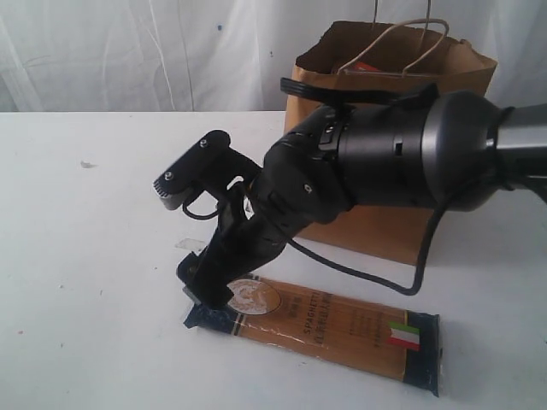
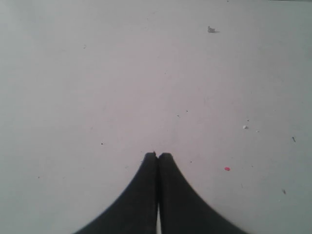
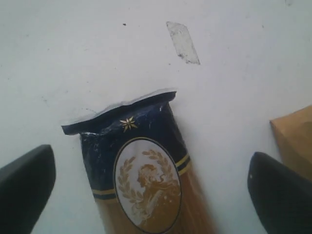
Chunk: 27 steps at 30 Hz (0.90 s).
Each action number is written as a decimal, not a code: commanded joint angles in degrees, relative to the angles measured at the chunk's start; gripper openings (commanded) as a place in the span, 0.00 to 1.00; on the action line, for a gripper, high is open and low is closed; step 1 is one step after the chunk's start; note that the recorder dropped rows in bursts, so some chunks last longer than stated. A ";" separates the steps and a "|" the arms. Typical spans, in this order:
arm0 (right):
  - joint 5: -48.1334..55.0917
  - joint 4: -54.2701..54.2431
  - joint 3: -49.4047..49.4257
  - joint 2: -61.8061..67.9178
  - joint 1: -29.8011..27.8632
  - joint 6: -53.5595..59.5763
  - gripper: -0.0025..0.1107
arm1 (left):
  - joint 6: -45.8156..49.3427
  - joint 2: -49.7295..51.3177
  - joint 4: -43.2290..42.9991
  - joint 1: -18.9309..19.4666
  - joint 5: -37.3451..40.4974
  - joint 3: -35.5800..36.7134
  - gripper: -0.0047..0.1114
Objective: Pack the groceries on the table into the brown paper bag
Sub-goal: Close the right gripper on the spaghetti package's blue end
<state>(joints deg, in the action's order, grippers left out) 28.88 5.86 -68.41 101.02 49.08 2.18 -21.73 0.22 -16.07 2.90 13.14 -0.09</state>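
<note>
Shows right gripper spread wide, straddling blue end of spaghetti pack | shows brown paper bag upright behind pack | shows left gripper closed, empty

A white curtain is hanging in soft folds across the whole back of the scene, with light glowing through it. A small scrap of clear film or tape is lying flat on the table, looking dull grey against the white. A tiny red crumb is sitting on that surface too, a dark fleck is lying well apart from it, and a few finer specks are lying scattered between them.
</note>
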 commanded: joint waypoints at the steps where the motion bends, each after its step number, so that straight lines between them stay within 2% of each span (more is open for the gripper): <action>1: -1.11 0.32 -0.16 0.53 0.02 -8.17 0.95 | 0.04 -0.22 -0.22 -0.35 0.14 0.09 0.04; 4: -1.11 0.32 -0.16 1.35 0.02 -9.45 0.95 | 0.04 -0.22 -0.22 -0.35 0.14 0.09 0.04; 6: 0.23 0.32 -0.16 2.38 0.02 -6.52 0.95 | 0.04 -0.22 -0.22 -0.35 0.14 0.09 0.04; 13: 15.76 0.56 -2.31 7.14 0.02 9.99 0.95 | 0.04 -0.22 -0.22 -0.35 0.14 0.09 0.04; 17: 14.83 0.57 -3.32 8.36 0.02 17.01 0.95 | 0.04 -0.22 -0.22 -0.35 0.14 0.09 0.04; 22: 12.24 0.47 -4.22 8.48 -0.52 17.31 0.95 | 0.04 -0.22 -0.22 -0.35 0.14 0.09 0.04; 25: 14.37 -3.85 -5.85 8.48 -2.56 18.95 0.95 | 0.04 -0.22 -0.22 -0.35 0.14 0.09 0.04; 27: 17.25 -10.76 -7.52 8.52 -5.26 24.53 0.95 | 0.04 -0.22 -0.22 -0.35 0.14 0.09 0.04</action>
<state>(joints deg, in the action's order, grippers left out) 43.30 1.77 -74.17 109.57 46.82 21.27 -21.73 0.22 -16.07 2.90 13.14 -0.09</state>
